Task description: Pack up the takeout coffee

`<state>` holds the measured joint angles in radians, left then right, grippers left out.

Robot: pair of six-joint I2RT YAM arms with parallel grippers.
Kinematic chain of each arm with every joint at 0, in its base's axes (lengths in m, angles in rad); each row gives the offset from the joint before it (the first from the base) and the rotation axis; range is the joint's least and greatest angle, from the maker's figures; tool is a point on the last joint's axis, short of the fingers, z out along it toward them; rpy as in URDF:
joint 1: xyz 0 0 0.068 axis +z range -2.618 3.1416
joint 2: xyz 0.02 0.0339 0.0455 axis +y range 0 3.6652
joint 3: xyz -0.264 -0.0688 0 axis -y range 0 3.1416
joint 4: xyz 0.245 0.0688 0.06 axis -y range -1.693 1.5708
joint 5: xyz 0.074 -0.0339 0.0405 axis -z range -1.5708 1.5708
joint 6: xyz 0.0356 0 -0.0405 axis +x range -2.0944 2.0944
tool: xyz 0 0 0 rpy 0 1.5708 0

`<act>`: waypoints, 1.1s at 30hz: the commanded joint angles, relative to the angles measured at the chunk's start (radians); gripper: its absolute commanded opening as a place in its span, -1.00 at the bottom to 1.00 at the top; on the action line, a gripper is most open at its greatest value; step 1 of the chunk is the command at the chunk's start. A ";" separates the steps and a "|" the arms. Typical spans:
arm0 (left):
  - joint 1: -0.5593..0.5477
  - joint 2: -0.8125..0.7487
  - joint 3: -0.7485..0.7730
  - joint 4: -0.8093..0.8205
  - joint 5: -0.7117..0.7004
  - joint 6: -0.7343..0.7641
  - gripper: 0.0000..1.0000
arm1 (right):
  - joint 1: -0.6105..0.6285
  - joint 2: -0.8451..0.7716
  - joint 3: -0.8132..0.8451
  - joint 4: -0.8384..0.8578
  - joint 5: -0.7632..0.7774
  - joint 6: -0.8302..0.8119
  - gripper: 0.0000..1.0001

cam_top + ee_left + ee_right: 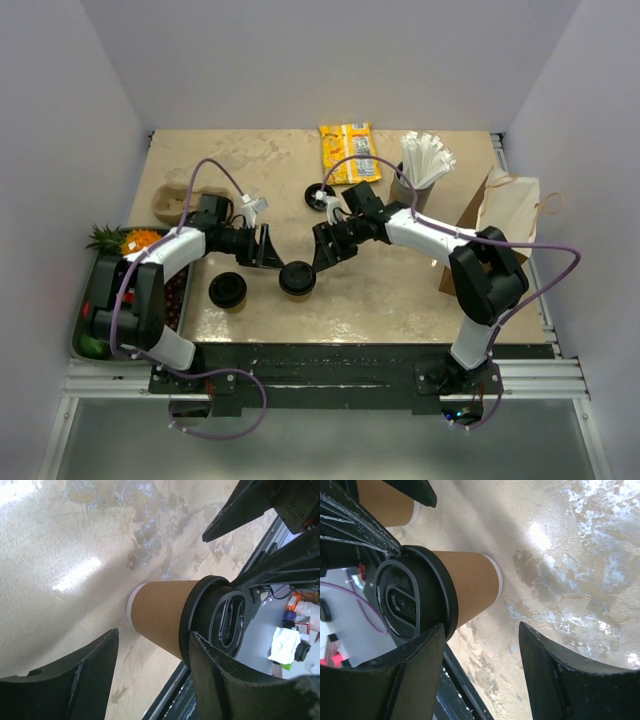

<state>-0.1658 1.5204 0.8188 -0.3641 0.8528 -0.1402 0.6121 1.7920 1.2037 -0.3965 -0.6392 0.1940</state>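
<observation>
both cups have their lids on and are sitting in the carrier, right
No. The left cup and the right cup are lidded, but they stand on the table, not in the carrier. The top view shows it.

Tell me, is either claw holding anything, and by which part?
Nothing is held. The left gripper and right gripper are both open near a lidded cup.

- The yellow snack packet (346,152) had red and white print on it, but the words were too small to read.
- Nothing else had words.
</observation>
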 commanded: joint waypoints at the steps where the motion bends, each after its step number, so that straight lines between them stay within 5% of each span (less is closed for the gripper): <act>1: -0.003 0.072 0.020 -0.087 -0.193 0.065 0.22 | 0.052 0.000 -0.010 -0.064 0.194 -0.074 0.25; 11: -0.011 0.190 0.036 -0.121 -0.327 0.053 0.15 | 0.097 0.004 -0.033 -0.067 0.325 -0.096 0.27; 23: 0.026 -0.055 0.016 0.086 -0.032 0.008 0.40 | 0.095 -0.080 0.011 -0.038 0.219 -0.131 0.28; 33: 0.041 -0.068 0.003 -0.036 0.136 0.105 0.46 | 0.095 -0.097 0.010 -0.042 0.199 -0.143 0.29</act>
<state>-0.1341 1.4830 0.8352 -0.3534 0.8852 -0.1139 0.7021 1.7271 1.2068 -0.4343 -0.4530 0.0765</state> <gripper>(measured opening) 0.727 0.644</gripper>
